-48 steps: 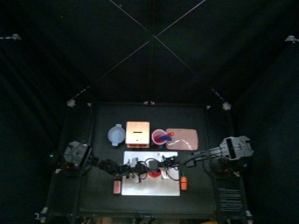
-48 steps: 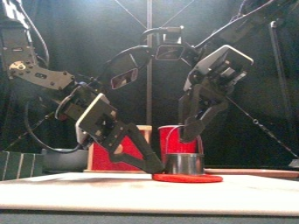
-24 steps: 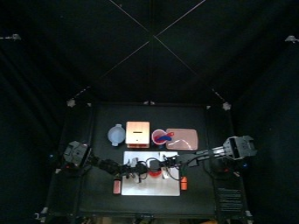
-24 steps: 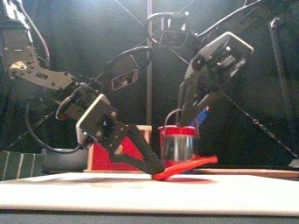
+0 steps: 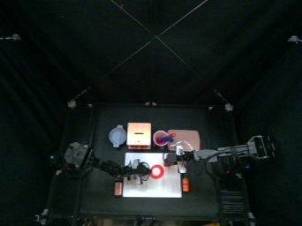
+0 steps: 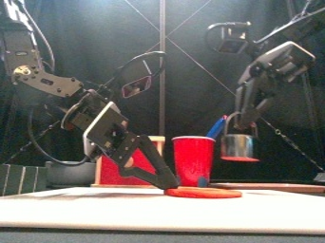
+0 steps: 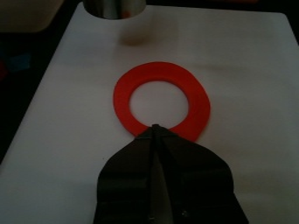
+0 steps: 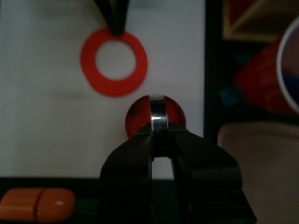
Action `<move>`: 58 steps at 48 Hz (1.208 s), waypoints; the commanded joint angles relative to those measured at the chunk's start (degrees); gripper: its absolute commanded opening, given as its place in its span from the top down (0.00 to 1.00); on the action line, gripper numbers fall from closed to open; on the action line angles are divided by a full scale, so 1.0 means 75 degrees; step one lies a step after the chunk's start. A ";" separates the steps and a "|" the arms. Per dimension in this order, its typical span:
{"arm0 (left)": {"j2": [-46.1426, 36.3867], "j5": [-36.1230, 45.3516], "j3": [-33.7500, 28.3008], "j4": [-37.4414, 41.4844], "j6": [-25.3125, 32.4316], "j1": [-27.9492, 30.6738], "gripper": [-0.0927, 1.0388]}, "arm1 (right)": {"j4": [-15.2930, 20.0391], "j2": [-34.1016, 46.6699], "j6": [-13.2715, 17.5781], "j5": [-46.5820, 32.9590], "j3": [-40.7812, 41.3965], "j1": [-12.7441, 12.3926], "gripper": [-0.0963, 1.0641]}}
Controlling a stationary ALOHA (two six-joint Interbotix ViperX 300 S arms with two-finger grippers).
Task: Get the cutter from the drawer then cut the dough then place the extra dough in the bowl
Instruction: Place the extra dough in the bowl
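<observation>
The middle of the white cutting board [image 5: 160, 187] is taken up by the dough ring [image 5: 139, 168]. The left hand [image 7: 153, 131] is pressed on the ring's left edge with jaws together, so entry from that side is barred. The board's front strip and right part are seen bare. Over the board, near its right edge, the cutter [image 6: 237, 145] is held aloft by the right hand [image 8: 156, 131], clamped on it, and clear air is seen beneath. Behind the board, passage is narrowed by the bowl [image 5: 116, 135], the wooden box [image 5: 139, 134] and the red cup [image 6: 195, 161] beside the pink tray [image 5: 192, 141]. The board's sides are flanked by an orange toy [image 5: 186, 184] and a pink, dark-topped item [image 5: 117, 188].
</observation>
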 commanded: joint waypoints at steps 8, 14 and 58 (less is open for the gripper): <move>-0.0551 -0.0035 -0.0035 0.0105 0.0012 0.0129 0.47 | 0.0129 0.0047 0.0000 -0.0422 0.0047 -0.0035 0.50; -0.0562 -0.0035 -0.0047 0.0105 0.0012 0.0129 0.47 | 0.0129 0.0188 0.0000 -0.0410 0.0047 -0.0035 0.42; -0.0926 -0.0398 0.0035 0.0211 -0.0023 0.0117 0.22 | -0.0059 0.0281 0.0398 -0.0422 -0.0094 -0.0070 0.21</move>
